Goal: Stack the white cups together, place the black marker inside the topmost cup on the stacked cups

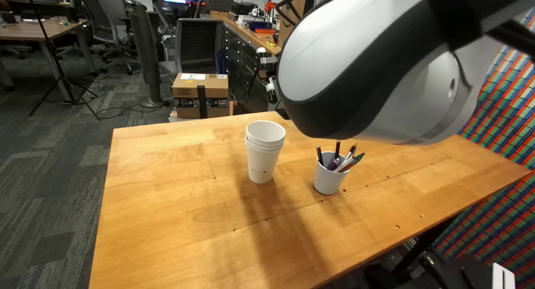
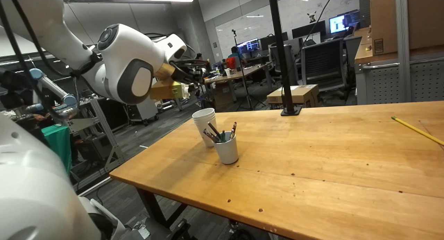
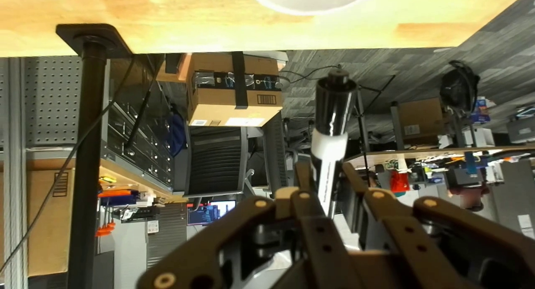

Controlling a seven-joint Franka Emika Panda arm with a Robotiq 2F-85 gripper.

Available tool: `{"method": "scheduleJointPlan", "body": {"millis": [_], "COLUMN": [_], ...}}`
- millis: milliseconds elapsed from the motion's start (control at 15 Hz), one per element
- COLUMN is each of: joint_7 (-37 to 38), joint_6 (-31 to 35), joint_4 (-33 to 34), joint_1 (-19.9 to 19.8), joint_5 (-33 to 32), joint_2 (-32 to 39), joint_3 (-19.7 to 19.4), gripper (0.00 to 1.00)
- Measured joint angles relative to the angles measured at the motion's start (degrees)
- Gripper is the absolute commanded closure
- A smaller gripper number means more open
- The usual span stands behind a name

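Left of the pen cup [image 1: 328, 181], the white cups [image 1: 263, 161] stood stacked; the gripper [image 3: 329, 174] had its jaws clamped on the marker [image 3: 330, 143] (only placing it inside seemed undone).

White, tapered disposable cups [image 1: 263, 157] stand nested and upright near the centre of an exterior view; a glossy black, white-banded cylindrical marker [image 3: 329, 145] hangs slightly tilted, right of centre in the wrist view.

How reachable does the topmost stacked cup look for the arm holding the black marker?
Probably yes: the topmost cup opens upward, and nothing visible blocks it from the black marker in the gripper; the pen cup stands aside.
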Motion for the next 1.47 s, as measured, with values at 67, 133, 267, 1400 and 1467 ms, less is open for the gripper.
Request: {"method": "scheduleJointPlan", "body": {"millis": [67, 133, 267, 1400, 1467], "joint_7": [0.0, 0.0, 0.0, -0.5, -0.8], "joint_6": [0.2, 0.3, 0.3, -1.2, -2.4], "joint_4": [0.0, 0.0, 0.0, 0.0, 0.1], "joint_1": [-0.3, -0.4, -0.7, -4.1, -5.0], "joint_5": [0.0, 0.0, 0.0, 0.0, 0.0], "joint_2": [0.3, 0.5, 0.8, 0.7, 0.4], "joint_3": [0.3, 0.7, 1.4, 3.3, 3.4], "gripper": [0.91, 0.91, 0.55, 0.00, 0.00]}}
